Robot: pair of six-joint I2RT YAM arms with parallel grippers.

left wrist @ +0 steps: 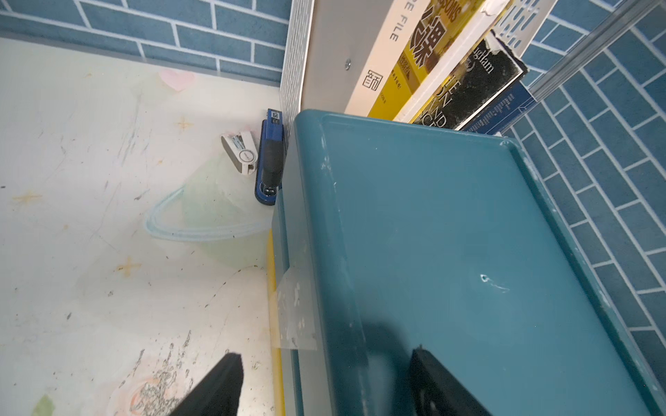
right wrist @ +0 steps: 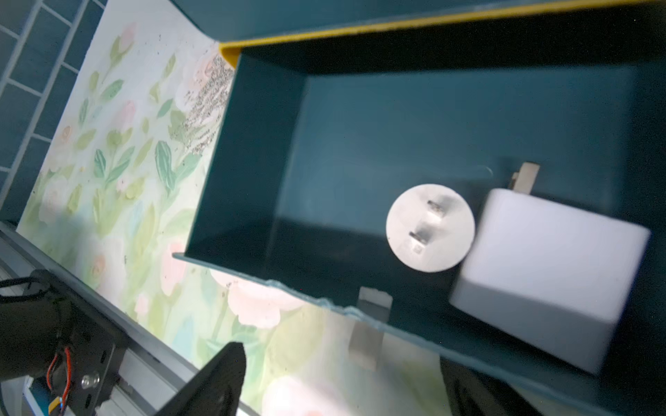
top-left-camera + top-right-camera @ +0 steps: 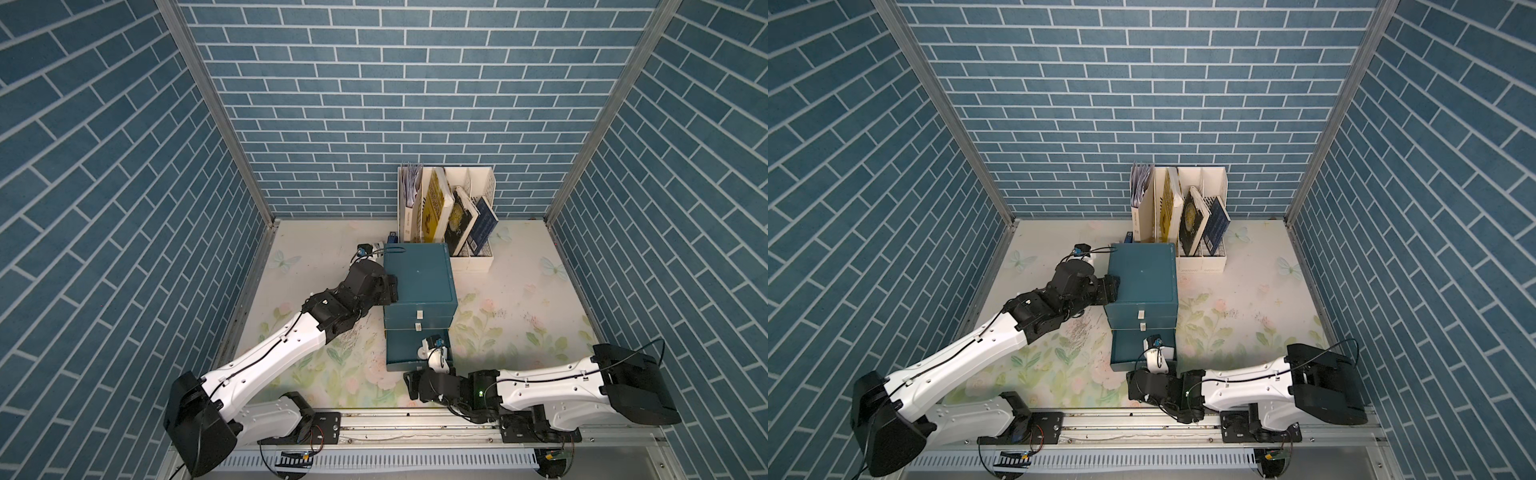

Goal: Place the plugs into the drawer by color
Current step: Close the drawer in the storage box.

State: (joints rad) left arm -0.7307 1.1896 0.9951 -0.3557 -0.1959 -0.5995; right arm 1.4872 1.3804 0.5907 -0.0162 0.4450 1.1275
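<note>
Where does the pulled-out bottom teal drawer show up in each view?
Both top views: pulled-out bottom teal plastic drawer, below centre, before the box.
Left wrist: not in it.
Right wrist: fills most of the picture, two white plugs inside.
Shared landmark: teal square plastic box.

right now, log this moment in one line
left gripper: open, astride box edge | right gripper: open, empty, at drawer front | drawer: open, round plug and cube plug inside, both white
</note>
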